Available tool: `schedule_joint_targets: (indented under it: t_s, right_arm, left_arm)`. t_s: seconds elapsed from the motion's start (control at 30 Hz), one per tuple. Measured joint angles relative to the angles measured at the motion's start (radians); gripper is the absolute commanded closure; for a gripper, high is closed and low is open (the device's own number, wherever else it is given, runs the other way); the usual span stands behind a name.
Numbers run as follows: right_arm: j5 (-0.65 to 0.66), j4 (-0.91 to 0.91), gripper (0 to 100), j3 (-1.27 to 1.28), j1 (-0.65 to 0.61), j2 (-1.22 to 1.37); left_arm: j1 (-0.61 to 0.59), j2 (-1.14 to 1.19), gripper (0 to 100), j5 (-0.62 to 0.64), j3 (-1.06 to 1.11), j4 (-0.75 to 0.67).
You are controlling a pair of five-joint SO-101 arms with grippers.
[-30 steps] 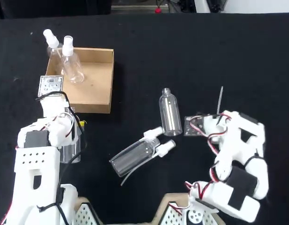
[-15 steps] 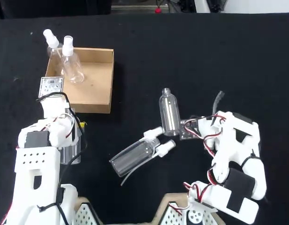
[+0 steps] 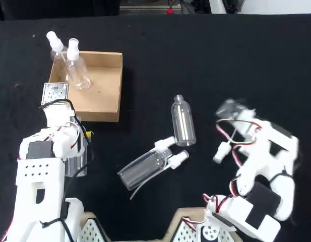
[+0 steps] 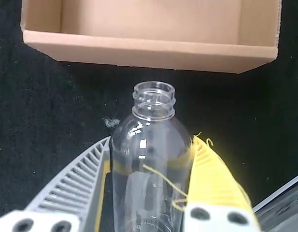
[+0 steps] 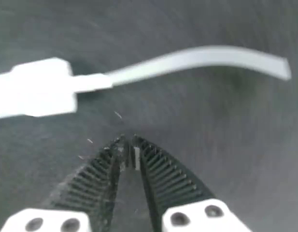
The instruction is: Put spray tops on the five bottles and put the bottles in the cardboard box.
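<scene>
My left gripper (image 4: 151, 145) is clamped on an uncapped bottle (image 4: 153, 104), its neck toward the cardboard box (image 4: 149, 54) just beyond. My right gripper (image 5: 129, 145) is closed on nothing; a spray top (image 5: 37, 89) lies past its tips. The high view adds two capped bottles (image 3: 77, 70) at the box's far corner and two loose bottles (image 3: 183, 121) between the arms.

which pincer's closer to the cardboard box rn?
Left. The left pincer holds an open bottle right beside the cardboard box; the right pincer is far across the table.
</scene>
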Motion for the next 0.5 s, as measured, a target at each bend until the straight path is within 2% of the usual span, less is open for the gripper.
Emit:
schedule_joint_targets:
  t_s: [0.07,0.17,0.3,0.33,0.4,0.5]
  right_arm:
    - [-0.094,0.0,98.6,-0.009,0.055,0.002]
    - [-0.107,0.0,92.2,-0.029,0.084,0.002]
    - [-0.02,0.025,71.1,-0.078,0.044,0.002]
    - [-0.012,0.049,68.5,-0.104,0.021,0.002]
    - [0.012,0.124,68.7,-0.164,-0.031,0.002]
    - [0.147,0.262,70.4,-0.242,-0.117,0.002]
  left_arm:
    - [0.0,0.0,89,0.0,0.0,0.0]
    - [0.0,0.0,89,0.0,0.0,0.0]
    - [0.0,0.0,89,0.0,0.0,0.0]
    - [0.0,0.0,89,0.0,0.0,0.0]
    - [0.0,0.0,89,0.0,0.0,0.0]
    - [0.0,0.0,89,0.0,0.0,0.0]
